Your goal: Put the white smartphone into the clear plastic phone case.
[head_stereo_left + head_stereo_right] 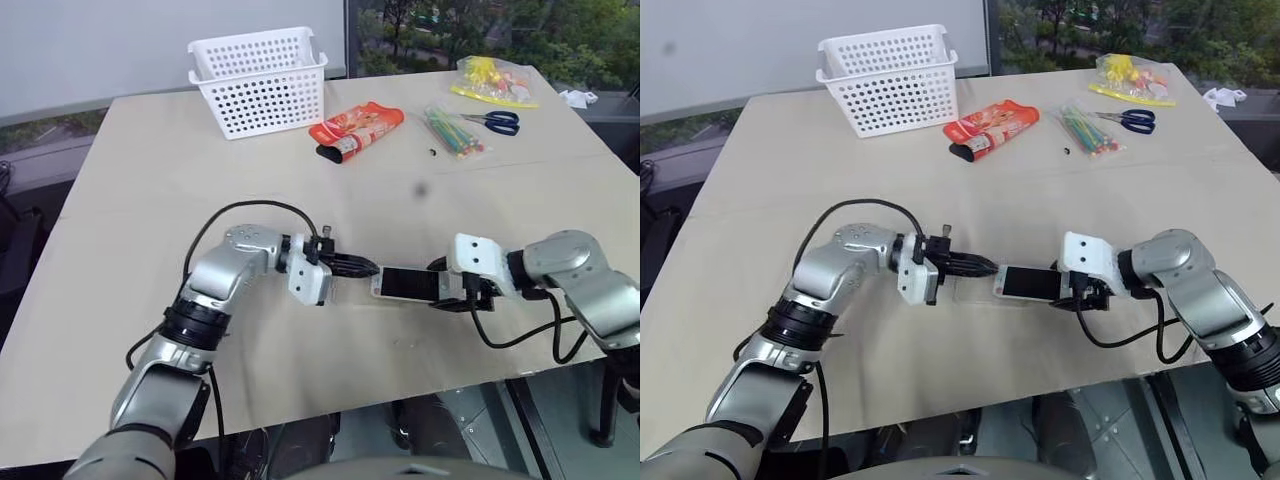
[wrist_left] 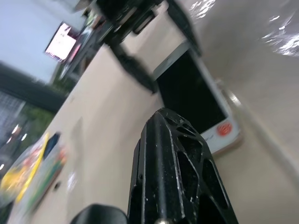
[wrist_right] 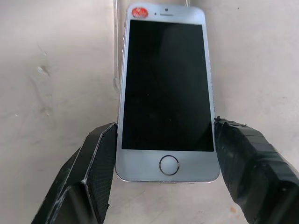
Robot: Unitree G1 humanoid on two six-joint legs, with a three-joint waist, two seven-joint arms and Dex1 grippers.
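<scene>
White smartphone (image 3: 166, 100) clamped by its long edges in right gripper (image 3: 163, 177), far end over clear plastic phone case (image 1: 975, 293) on beige surface (image 1: 150, 200). Left gripper (image 1: 985, 266) closed, tips at phone's far end. Risk: phone skewing off the nearly invisible shell, or case sliding. Beyond: white basket (image 1: 260, 80), snack packet (image 1: 355, 130), scissors (image 1: 495, 121), window.

White smartphone (image 3: 167, 98): glossy dark glass screen, smooth white bezels, metallic-looking edge. Clear plastic phone case (image 3: 117, 51): thin transparent plastic, shiny rim. Right gripper (image 3: 163, 179) fingers (image 3: 93, 172): matt black plastic, slightly rough. Table (image 1: 150, 200): matt beige surface, smooth. Basket (image 1: 258, 80): perforated white plastic. Snack packet (image 1: 357, 128): glossy orange wrapper.
</scene>
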